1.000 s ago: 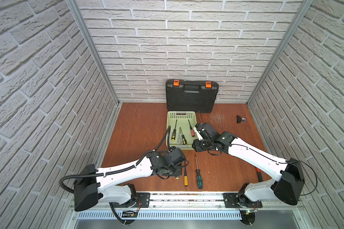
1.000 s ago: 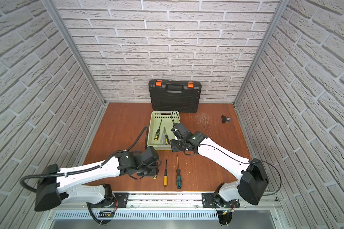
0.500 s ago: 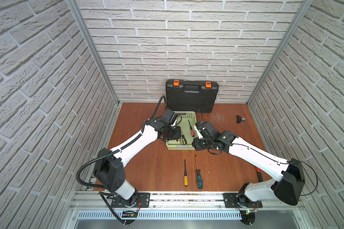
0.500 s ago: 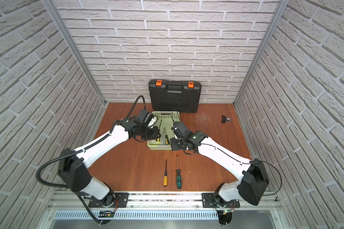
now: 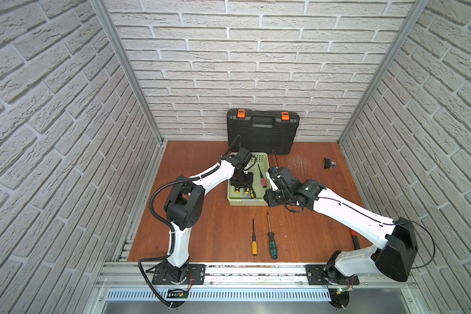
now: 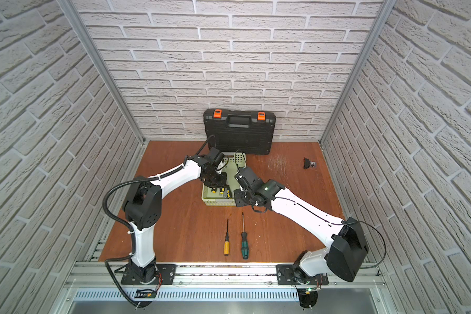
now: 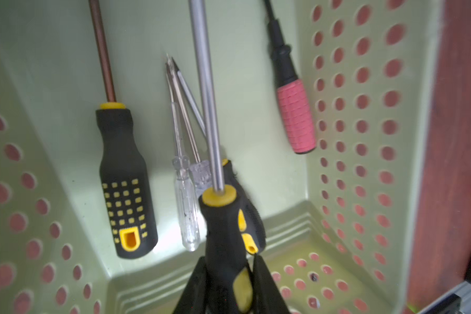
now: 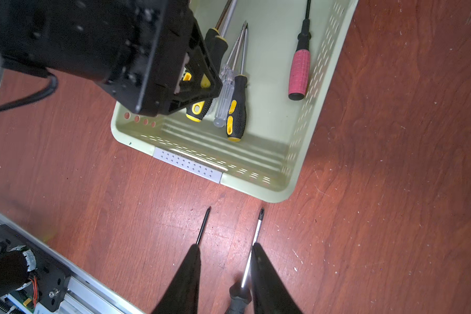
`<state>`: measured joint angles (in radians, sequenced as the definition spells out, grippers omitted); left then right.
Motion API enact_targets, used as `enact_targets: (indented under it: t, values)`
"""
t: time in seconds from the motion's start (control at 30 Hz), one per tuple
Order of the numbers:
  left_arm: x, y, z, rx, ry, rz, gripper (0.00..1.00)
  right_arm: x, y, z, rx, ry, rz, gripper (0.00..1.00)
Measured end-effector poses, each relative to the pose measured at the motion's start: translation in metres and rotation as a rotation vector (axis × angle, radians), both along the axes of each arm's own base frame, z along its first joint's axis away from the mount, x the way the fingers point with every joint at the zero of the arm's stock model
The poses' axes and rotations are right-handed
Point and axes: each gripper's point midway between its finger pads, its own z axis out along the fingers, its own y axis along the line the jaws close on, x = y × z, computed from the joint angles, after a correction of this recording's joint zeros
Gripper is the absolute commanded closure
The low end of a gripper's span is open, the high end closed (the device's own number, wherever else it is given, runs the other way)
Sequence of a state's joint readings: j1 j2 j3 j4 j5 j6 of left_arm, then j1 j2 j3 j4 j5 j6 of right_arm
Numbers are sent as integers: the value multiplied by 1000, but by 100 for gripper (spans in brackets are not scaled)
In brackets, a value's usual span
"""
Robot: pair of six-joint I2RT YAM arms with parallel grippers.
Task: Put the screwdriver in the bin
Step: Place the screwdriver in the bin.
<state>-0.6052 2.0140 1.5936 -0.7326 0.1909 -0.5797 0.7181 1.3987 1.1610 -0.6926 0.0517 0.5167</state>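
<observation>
The left arm has swung from the table in front of the bin to down inside it, carrying a black-and-yellow screwdriver. The right arm has barely shifted from the bin's right near corner.

The left jaws are clenched on the middle of the handle. The screwdriver sits within the bin's walls, its shaft running toward the far end, apparently raised a little above the clear-handled pair lying on the bin's floor. The step in hand looks like the release. It would go best with the tool eased lower, kept parallel to the bin's long walls, and let go over the bare strip between the clear pair and the red-handled one. A straight lift should then take the fingers clear of the rim.

The bin's near end wall lies close under the left jaws. The right jaws stand apart, holding nothing, over the table in front of the bin, above the yellow-handled and green-handled screwdrivers. A black toolcase closes off the bin's far end. To the bin's left, beyond the left arm, the table is bare.
</observation>
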Motion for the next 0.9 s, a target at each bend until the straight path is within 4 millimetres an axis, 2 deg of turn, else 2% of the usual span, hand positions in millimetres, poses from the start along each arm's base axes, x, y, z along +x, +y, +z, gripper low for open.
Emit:
enact_targets:
  t: [0.1,0.33,0.63,0.8,0.9]
  values:
    - [0,3,-10,26,9,5,94,-1,-1,-3,-7,6,2,67]
    - [3,8,-13,59,-4,14,93,-1,-1,-6,-19,9,14,66]
    - [2,14,-27,95,10,22,91,-1,-1,-12,-36,20,23,66]
    - [3,14,-31,101,13,23,82,-2,-2,-12,-40,22,23,66]
    - [3,14,-33,103,15,23,72,-3,-3,-13,-45,28,23,66]
